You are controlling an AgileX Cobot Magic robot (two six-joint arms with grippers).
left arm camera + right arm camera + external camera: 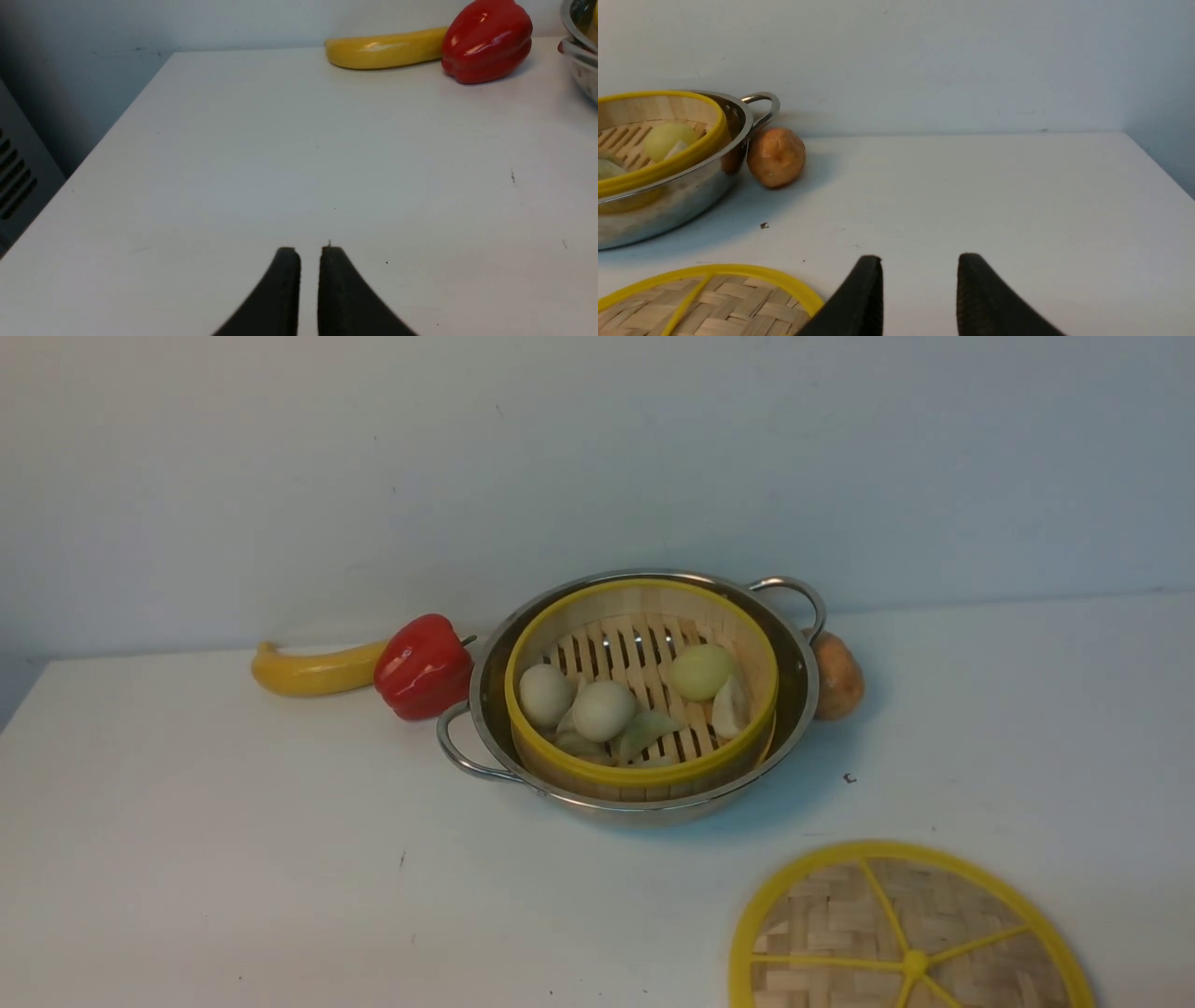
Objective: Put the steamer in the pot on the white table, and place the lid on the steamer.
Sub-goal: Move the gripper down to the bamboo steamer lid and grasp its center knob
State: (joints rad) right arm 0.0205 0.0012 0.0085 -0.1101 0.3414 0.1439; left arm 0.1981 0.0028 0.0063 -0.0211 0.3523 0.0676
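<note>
The steamer, a bamboo basket with yellow rims and pale buns and dumplings on its slats, sits inside the steel pot at the back middle of the white table. The woven lid lies flat on the table, in front of the pot to its right, cut off by the frame edge. Neither arm shows in the front view. My left gripper hovers over bare table with only a narrow gap between its fingers, holding nothing; the pot's edge shows far off. My right gripper is open and empty beside the lid, with steamer and pot beyond.
A red pepper and a yellow banana-shaped fruit lie left of the pot. A brown potato rests against the pot's right handle. A grey vented unit stands beyond the table's left edge. The wall rises right behind the table.
</note>
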